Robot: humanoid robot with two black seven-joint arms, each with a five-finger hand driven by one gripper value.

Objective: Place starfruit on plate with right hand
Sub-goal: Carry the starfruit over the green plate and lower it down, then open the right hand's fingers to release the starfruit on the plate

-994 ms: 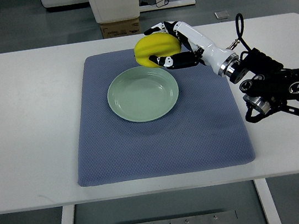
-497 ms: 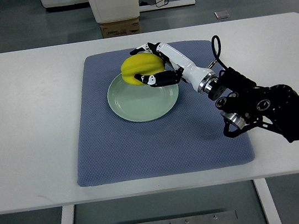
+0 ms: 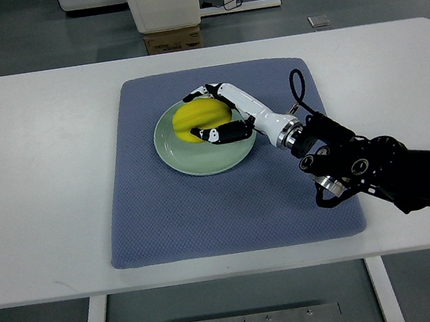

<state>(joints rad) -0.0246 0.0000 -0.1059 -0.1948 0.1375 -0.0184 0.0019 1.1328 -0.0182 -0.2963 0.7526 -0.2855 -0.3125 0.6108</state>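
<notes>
A yellow starfruit (image 3: 197,120) sits on the pale green plate (image 3: 190,158), toward its far side. My right hand (image 3: 207,116) is wrapped around the starfruit, fingers curled over its far and near sides. The right arm (image 3: 360,165) comes in from the right edge, low over the mat. The plate lies on a blue-grey mat (image 3: 229,207) on the white table. The left arm does not show.
The white table (image 3: 41,177) extends on both sides of the mat. Beyond its far edge stand a cardboard box (image 3: 173,40) and a white bin (image 3: 163,0) on the floor.
My right hand has moved toward the near left and down with the starfruit, from above the plate's far rim onto the plate. The arm has followed, lower over the mat.
</notes>
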